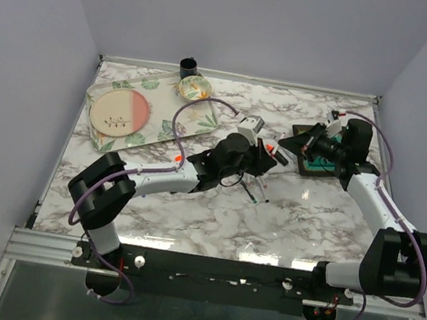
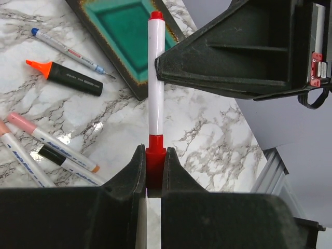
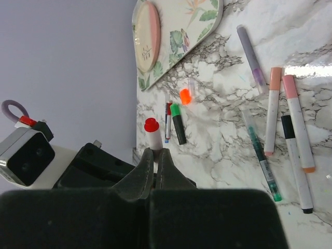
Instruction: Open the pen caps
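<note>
A white pen (image 2: 155, 78) with red ends is held in the air between both grippers. My left gripper (image 2: 154, 155) is shut on its red cap (image 2: 155, 163). My right gripper (image 3: 154, 153) is shut on the white body, with the pen's other red end (image 3: 151, 125) sticking out past its fingers. In the top view the left gripper (image 1: 270, 154) and right gripper (image 1: 296, 143) meet over the table's right middle. Loose pens lie below: an orange-tipped highlighter (image 2: 67, 77), a blue-capped pen (image 2: 67, 49), pink-capped pens (image 2: 52, 140), a green highlighter (image 3: 178, 124) and a loose orange cap (image 3: 185, 95).
A teal square dish (image 2: 124, 36) lies under the right gripper. A floral tray (image 1: 164, 112) with a pink plate (image 1: 120, 113) sits at the back left, with a small bowl (image 1: 195, 87) and a black cup (image 1: 188, 67) behind it.
</note>
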Motion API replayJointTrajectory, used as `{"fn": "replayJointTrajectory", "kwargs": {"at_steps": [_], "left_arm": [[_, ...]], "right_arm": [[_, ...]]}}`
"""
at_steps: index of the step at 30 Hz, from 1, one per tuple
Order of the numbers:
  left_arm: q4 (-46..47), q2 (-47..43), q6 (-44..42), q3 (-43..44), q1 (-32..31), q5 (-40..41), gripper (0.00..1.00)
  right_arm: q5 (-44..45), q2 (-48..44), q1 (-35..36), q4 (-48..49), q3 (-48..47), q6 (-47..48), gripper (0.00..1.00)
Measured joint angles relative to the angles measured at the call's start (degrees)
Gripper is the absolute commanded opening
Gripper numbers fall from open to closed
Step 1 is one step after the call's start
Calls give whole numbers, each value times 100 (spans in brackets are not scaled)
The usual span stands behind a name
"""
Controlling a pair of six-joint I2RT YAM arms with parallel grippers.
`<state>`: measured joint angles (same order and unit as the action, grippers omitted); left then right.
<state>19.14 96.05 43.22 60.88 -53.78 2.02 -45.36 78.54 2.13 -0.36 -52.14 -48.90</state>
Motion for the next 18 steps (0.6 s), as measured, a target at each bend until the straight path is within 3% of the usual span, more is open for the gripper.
{"fn": "replayJointTrajectory", "kwargs": {"at_steps": [3, 8, 11, 14, 15, 18], "left_arm": [[92, -107, -44, -188, 9, -55, 0], [-951, -358, -181, -697, -291, -737, 0], [-1220, -369, -264, -654, -361, -866, 0], [-1397, -380, -341, -463, -334, -874, 0], [-1434, -393, -356, -415, -326, -872, 0], [-1471, -470, -358, -350, -243, -807, 0]], "right_arm": [[85, 0, -2, 33, -2, -87, 0], [1495, 9, -769, 1023, -131, -50, 0], [1624, 7, -807, 1222, -131, -24, 1], [1497, 2, -765, 1364, -127, 101, 39], [1357, 0, -756, 1405, -120, 197, 58], [601, -33, -750, 1690, 39, 474, 82]]}}
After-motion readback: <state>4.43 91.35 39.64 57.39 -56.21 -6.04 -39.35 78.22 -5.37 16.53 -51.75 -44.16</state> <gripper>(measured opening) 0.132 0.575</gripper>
